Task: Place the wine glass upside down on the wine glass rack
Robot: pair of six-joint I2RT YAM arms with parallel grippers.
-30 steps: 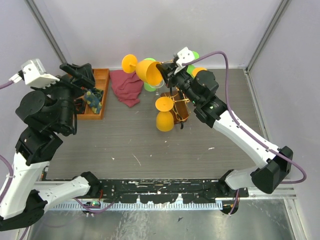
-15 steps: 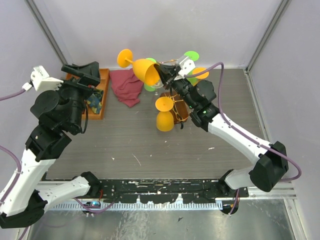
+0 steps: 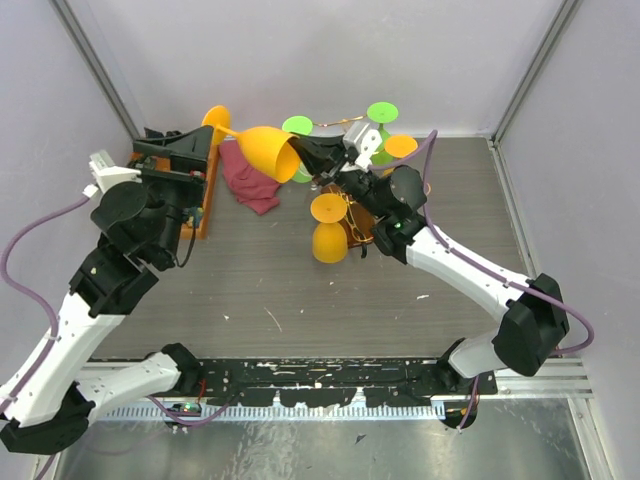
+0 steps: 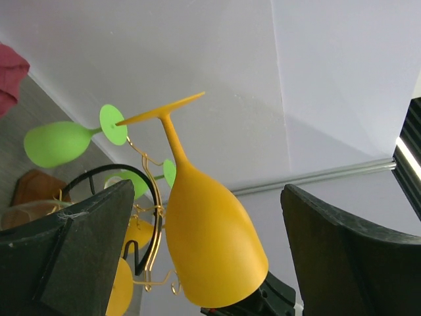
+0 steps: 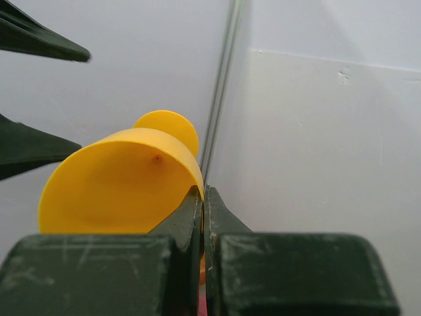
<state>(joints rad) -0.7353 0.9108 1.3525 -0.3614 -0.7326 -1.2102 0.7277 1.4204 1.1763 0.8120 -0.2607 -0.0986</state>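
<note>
1. Up in the air, to the left of the wine glass rack [image 3: 352, 215], the orange wine glass [image 3: 262, 150] lies on its side and does not touch the rack.
2. The right gripper [image 5: 202, 201] pinches the rim of the glass, with its two fingers pressed tight on the thin wall.
3. The foot of the glass points at the left arm, and its open mouth faces the right arm.
4. The left gripper [image 3: 180, 158] is spread wide and holds nothing. In the left wrist view the glass shows between its fingers, and they do not touch it.
5. Other glasses hang on the rack, such as a green glass [image 3: 382, 112] and a hanging orange glass [image 3: 328, 240].
6. A red cloth [image 3: 250, 180] lies on the table next to a wooden tray [image 3: 207, 195].
</note>
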